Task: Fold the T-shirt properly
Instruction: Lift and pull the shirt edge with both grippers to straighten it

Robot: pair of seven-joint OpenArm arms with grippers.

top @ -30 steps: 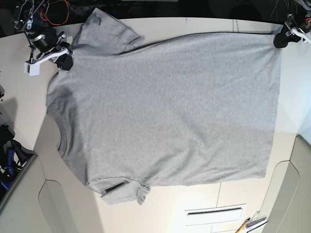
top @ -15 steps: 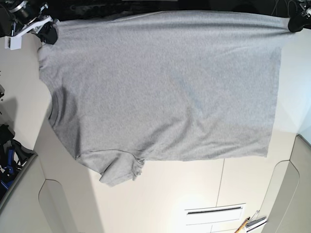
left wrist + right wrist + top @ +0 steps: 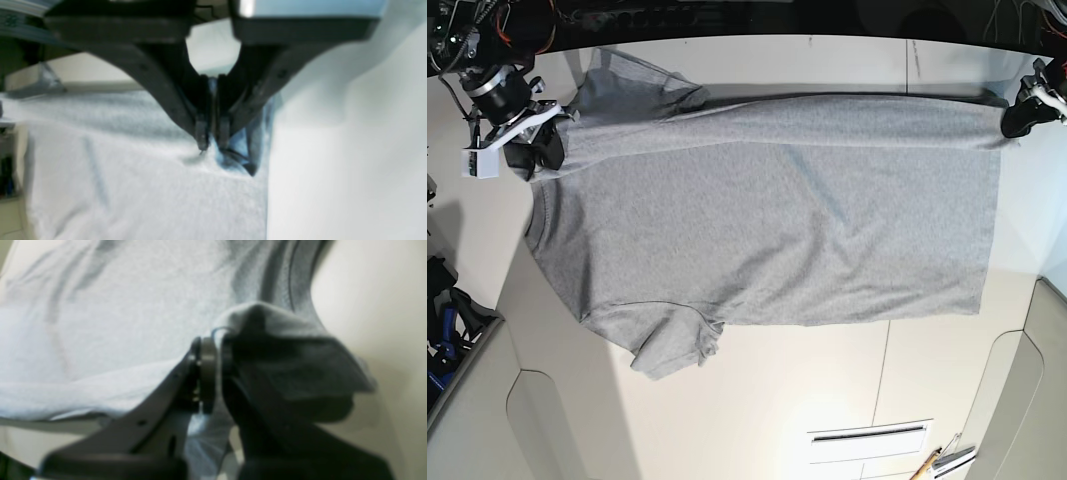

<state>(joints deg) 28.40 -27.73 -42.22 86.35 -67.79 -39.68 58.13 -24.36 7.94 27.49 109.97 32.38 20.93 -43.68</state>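
The light grey T-shirt (image 3: 767, 210) lies spread on the white table (image 3: 827, 390), plain side up, with the collar to the left and the hem to the right. My right gripper (image 3: 535, 150) is shut on the far shoulder by the collar. In the right wrist view the right gripper (image 3: 213, 353) has bunched T-shirt cloth (image 3: 100, 306) pinched between its jaws. My left gripper (image 3: 1015, 122) is shut on the far hem corner. In the left wrist view the left gripper (image 3: 212, 143) bites the T-shirt edge (image 3: 150, 193). The far sleeve (image 3: 632, 85) lies flat and the near sleeve (image 3: 677, 345) is rumpled.
A slot (image 3: 867, 435) is cut into the table near the front, with a pencil and clip (image 3: 942, 462) beside it. Blue and black gear (image 3: 442, 330) sits off the table's left edge. Cables (image 3: 527, 20) hang behind the right arm.
Both grippers have come back toward the near side with the far edge of the shirt. The far sleeve shows on the table again.
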